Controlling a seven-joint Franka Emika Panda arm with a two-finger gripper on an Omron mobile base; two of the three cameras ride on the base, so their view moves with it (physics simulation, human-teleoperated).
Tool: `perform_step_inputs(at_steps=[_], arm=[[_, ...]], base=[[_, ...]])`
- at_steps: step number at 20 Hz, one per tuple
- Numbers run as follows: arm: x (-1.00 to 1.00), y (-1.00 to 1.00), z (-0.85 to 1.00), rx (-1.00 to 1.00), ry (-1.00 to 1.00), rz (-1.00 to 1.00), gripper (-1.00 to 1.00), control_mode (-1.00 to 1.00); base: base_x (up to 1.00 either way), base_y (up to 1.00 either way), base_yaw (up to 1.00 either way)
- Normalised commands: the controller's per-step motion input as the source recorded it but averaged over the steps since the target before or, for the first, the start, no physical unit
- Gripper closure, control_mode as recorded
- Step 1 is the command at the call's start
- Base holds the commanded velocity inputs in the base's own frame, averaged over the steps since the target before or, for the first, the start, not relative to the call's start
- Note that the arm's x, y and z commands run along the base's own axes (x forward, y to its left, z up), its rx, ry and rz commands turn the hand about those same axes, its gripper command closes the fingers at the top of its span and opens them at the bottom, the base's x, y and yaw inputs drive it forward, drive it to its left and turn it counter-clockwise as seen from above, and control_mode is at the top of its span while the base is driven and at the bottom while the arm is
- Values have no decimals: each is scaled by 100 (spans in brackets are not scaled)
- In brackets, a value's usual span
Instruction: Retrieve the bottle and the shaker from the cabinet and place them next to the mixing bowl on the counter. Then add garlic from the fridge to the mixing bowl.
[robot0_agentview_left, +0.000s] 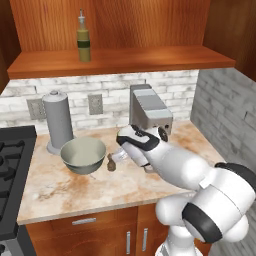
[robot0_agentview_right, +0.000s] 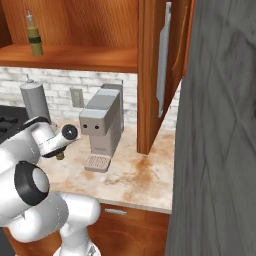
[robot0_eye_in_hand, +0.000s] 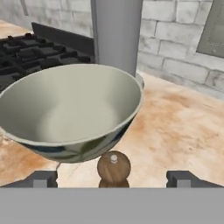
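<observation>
Fingertips of the gripper (robot0_eye_in_hand: 113, 179) stand spread wide, the brown shaker (robot0_eye_in_hand: 113, 168) upright between them, touching neither. Just beyond it the mixing bowl (robot0_eye_in_hand: 65, 109) rests on the counter (robot0_eye_in_hand: 183, 131), its rim clear of the shaker's cap. Bare counter opens on the coffee machine (robot0_agentview_left: 150, 112) side. The bottle (robot0_agentview_left: 83, 42) stands on the cabinet shelf (robot0_agentview_left: 150, 60).

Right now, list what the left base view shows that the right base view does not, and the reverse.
The left base view adds the mixing bowl on the counter. The right base view adds the open cabinet door and a tall grey panel at the right. Both share the bottle on the shelf, the coffee machine and the grey paper towel roll.
</observation>
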Motion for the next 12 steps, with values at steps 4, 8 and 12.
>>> perform_step_inputs(at_steps=[4, 8, 12], arm=[[0, 0, 100, -2, 7, -14, -100, -100], [-1, 0, 100, 0, 2, -27, -100, -100], [-22, 0, 100, 0, 1, -26, -100, -100]], base=[[0, 0, 0], [0, 0, 0], [0, 0, 0]])
